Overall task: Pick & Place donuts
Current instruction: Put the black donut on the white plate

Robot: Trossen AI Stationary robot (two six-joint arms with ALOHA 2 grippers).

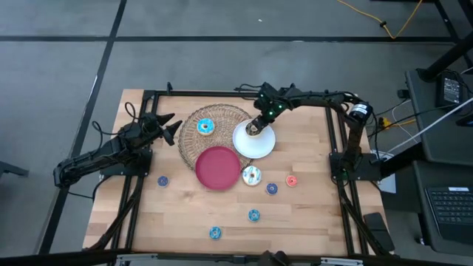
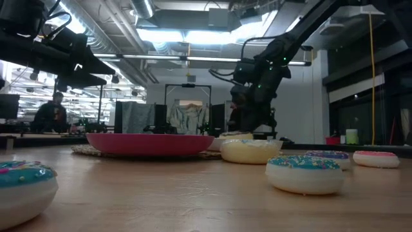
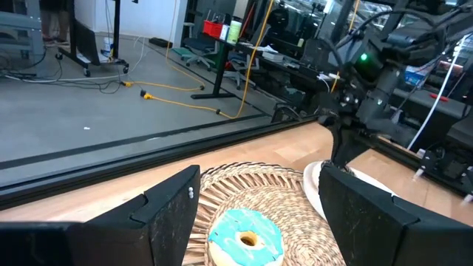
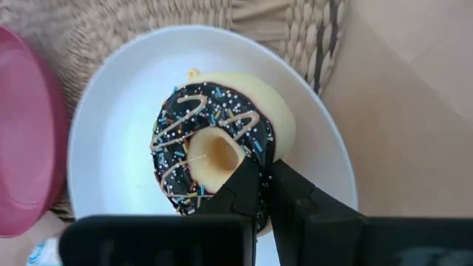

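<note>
Sprinkled donuts (image 2: 304,173) (foreground), wooden table (image 2: 193,200), cluttered workshop behind

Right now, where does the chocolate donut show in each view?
High: under the right gripper, on the white plate.
Low: at the right gripper, just above the plate's rim.
Left wrist: hidden behind the left gripper.
Right wrist: centre, chocolate donut pinched.
Shared landmark: white plate.

Bright ceiling lights (image 2: 193,32) glare in the low view; the near donuts (image 2: 302,173) look perhaps slightly soft.
</note>
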